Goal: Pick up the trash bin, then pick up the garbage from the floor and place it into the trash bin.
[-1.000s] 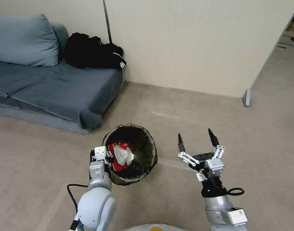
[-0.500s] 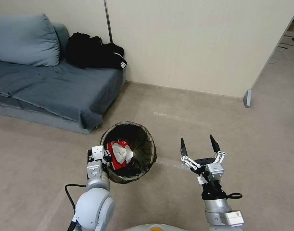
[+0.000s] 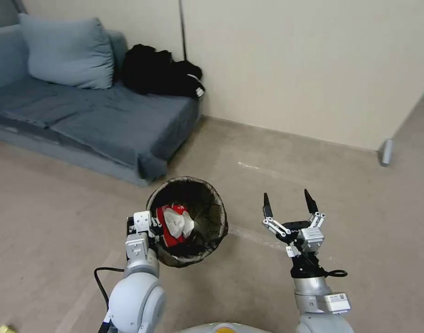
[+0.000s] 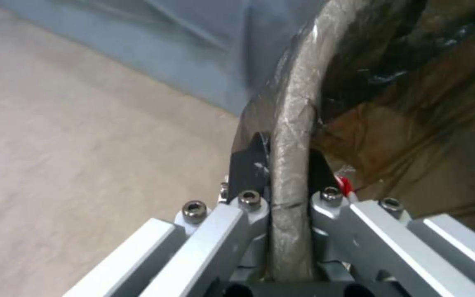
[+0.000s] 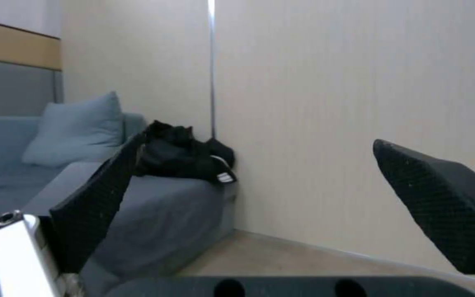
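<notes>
Since a second ago your whole view has swung left, so the sofa [image 3: 105, 125] sits further right; the camera turned, not the things. Your left gripper [image 3: 144, 226] is clamped on the left rim of the trash bin [image 3: 207, 203], with a crushed cup and tissue [image 3: 177, 224] inside. Your right gripper [image 3: 288, 206] hangs spread wide and empty, beside the bin. A yellow scrap [image 3: 1, 329] lies close in, to the left of your left arm.

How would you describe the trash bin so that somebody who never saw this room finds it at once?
Start at the blue-grey sofa against the wall, then look to the bare floor in front of its near corner. There the left gripper holds the trash bin by its rim. It is the one small round container, lined with a dark bag and holding red-and-white litter.
</notes>
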